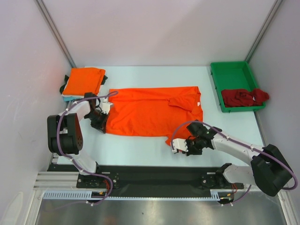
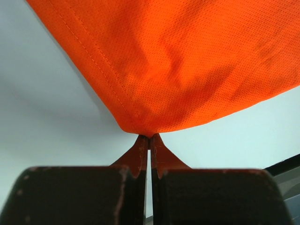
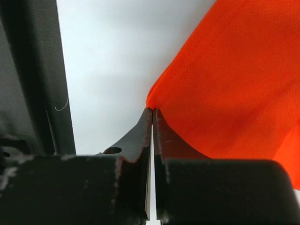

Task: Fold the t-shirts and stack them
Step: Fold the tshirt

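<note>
A bright orange t-shirt (image 1: pixel 150 112) lies spread across the middle of the table, partly folded, with one sleeve turned in. My left gripper (image 1: pixel 103 125) is shut on its near left corner; the left wrist view shows the jaws (image 2: pixel 150 138) pinching the orange cloth (image 2: pixel 187 61). My right gripper (image 1: pixel 172 142) is shut on the near right corner; the right wrist view shows the tips (image 3: pixel 153 111) pinching the cloth (image 3: pixel 234 84). A folded orange t-shirt (image 1: pixel 83 79) lies on a pale blue one (image 1: pixel 69 98) at the back left. A dark red t-shirt (image 1: pixel 243 97) lies crumpled in the green tray.
The green plastic tray (image 1: pixel 230 70) stands at the back right, next to the right wall. White walls close in the table on three sides. The black rail with the arm bases (image 1: pixel 154 176) runs along the near edge.
</note>
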`<move>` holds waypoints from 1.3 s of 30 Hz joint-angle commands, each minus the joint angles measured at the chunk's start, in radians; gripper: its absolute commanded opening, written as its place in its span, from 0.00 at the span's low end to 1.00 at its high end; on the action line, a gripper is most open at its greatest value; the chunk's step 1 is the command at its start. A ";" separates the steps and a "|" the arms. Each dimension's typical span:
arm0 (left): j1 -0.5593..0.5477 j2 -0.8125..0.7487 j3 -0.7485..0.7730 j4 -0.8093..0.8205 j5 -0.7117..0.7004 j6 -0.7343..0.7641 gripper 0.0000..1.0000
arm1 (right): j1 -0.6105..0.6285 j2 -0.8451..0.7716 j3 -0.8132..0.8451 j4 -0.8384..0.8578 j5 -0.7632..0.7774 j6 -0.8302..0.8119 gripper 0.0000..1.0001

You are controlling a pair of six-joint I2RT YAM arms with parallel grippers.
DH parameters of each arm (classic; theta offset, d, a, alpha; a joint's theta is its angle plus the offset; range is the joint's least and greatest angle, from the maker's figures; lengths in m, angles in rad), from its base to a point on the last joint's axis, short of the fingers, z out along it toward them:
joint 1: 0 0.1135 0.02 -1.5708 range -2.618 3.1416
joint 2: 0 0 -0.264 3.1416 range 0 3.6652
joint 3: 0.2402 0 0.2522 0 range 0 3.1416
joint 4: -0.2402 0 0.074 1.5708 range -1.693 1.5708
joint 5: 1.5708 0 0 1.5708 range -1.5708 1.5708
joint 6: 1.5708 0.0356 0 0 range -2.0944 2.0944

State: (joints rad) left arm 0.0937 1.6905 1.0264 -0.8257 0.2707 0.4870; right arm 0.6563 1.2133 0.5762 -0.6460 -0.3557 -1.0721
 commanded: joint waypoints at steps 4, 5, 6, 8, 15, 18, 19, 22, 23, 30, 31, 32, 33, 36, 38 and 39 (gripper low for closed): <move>-0.005 -0.018 0.020 -0.001 0.030 0.002 0.01 | -0.064 -0.027 0.131 -0.073 -0.017 0.008 0.00; -0.005 -0.025 0.023 -0.003 0.027 0.005 0.00 | -0.075 -0.034 0.155 -0.086 -0.011 0.009 0.00; -0.005 -0.031 0.027 -0.006 0.015 0.013 0.00 | -0.084 -0.047 0.178 -0.107 0.000 0.014 0.00; -0.005 -0.047 0.037 -0.006 0.002 0.018 0.00 | -0.113 -0.055 0.268 -0.132 0.017 0.020 0.00; -0.009 -0.042 0.113 -0.024 -0.002 0.013 0.00 | -0.198 -0.070 0.415 -0.150 0.035 0.061 0.00; -0.015 -0.016 0.170 -0.030 0.001 0.005 0.01 | -0.244 -0.063 0.427 -0.120 0.035 0.066 0.00; -0.025 -0.005 0.205 -0.044 -0.004 0.004 0.00 | -0.256 -0.057 0.430 -0.110 0.034 0.066 0.00; -0.040 0.040 0.285 -0.076 -0.004 0.002 0.00 | -0.291 -0.040 0.445 -0.074 0.035 0.058 0.00; -0.041 0.047 0.303 -0.084 -0.004 0.001 0.01 | -0.303 -0.035 0.450 -0.052 0.035 0.057 0.00; -0.055 0.127 0.466 -0.135 -0.001 -0.024 0.00 | -0.336 0.078 0.537 0.042 0.034 0.043 0.00; -0.054 0.138 0.478 -0.141 -0.002 -0.025 0.00 | -0.337 0.101 0.571 0.048 0.035 0.038 0.00; -0.055 0.155 0.491 -0.141 -0.002 -0.031 0.00 | -0.340 0.121 0.591 0.058 0.035 0.034 0.00; -0.054 0.165 0.517 -0.142 -0.002 -0.036 0.00 | -0.343 0.168 0.611 0.063 0.034 0.026 0.00; -0.054 0.215 0.584 -0.154 0.002 -0.054 0.00 | -0.368 0.262 0.701 0.072 0.023 0.023 0.00; -0.058 0.260 0.624 -0.171 0.004 -0.062 0.01 | -0.395 0.313 0.772 0.072 0.011 0.021 0.00; -0.060 0.271 0.658 -0.177 0.002 -0.065 0.00 | -0.409 0.354 0.793 0.074 0.009 0.014 0.00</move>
State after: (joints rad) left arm 0.0410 1.9244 1.5951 -0.9760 0.2657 0.4461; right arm 0.2836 1.5005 1.2747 -0.6163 -0.3309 -1.0351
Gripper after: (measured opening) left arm 0.011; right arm 0.010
